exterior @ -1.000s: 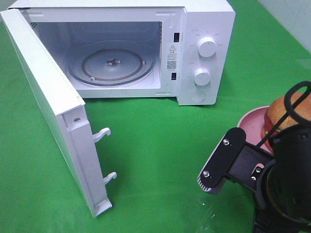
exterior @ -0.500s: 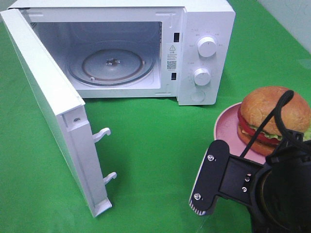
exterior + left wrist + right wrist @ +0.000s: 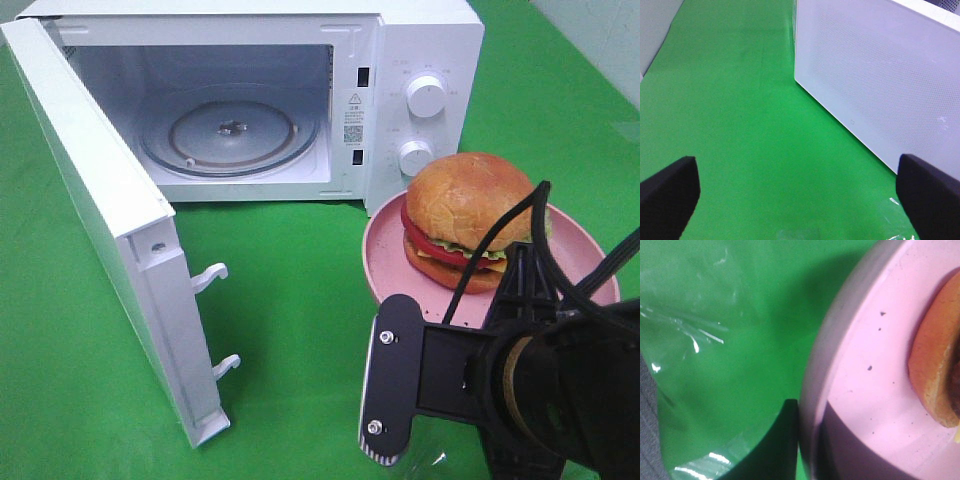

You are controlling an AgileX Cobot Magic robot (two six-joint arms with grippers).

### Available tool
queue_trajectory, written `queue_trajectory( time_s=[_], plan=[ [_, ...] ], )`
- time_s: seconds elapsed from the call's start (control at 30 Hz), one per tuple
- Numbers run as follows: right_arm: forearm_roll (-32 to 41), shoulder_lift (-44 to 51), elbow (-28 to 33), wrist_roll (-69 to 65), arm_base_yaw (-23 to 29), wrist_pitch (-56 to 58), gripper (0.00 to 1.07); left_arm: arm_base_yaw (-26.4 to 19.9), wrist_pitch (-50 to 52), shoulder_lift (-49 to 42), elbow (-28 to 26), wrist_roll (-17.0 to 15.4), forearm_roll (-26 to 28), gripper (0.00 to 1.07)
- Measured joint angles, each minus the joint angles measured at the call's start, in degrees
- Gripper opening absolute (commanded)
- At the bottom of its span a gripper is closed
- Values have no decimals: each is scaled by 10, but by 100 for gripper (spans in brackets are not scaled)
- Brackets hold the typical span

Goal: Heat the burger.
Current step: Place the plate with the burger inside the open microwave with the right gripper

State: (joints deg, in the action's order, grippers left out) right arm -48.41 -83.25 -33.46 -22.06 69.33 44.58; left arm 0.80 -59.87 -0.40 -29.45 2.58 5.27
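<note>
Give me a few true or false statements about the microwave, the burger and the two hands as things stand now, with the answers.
1. The microwave has its door open. True.
2. The burger is inside the microwave. False: it sits on the pink plate, outside, in front of it.
3. The right hand is shut on the pink plate's rim. True.
4. The left hand grips the door. False: it is open and holds nothing.

Black arm (image 3: 560, 400); silver screws (image 3: 386, 337); looping black cables (image 3: 545, 186).
</note>
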Motion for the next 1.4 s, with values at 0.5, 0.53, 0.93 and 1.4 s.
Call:
queue_trajectory(
  time_s=[0.5,0.53,0.93,1.4],
  plan=[
    [-45,0,1,111,0,-44,0,0,0,0,0,0,0,103],
    [-45,0,1,111,0,-44,0,0,0,0,0,0,0,103],
    [-52,0,1,221,-74,-148,0,0,0,0,0,0,0,103],
    [21,0,1,502,-199,-262,0,0,0,0,0,0,0,103]
  ],
)
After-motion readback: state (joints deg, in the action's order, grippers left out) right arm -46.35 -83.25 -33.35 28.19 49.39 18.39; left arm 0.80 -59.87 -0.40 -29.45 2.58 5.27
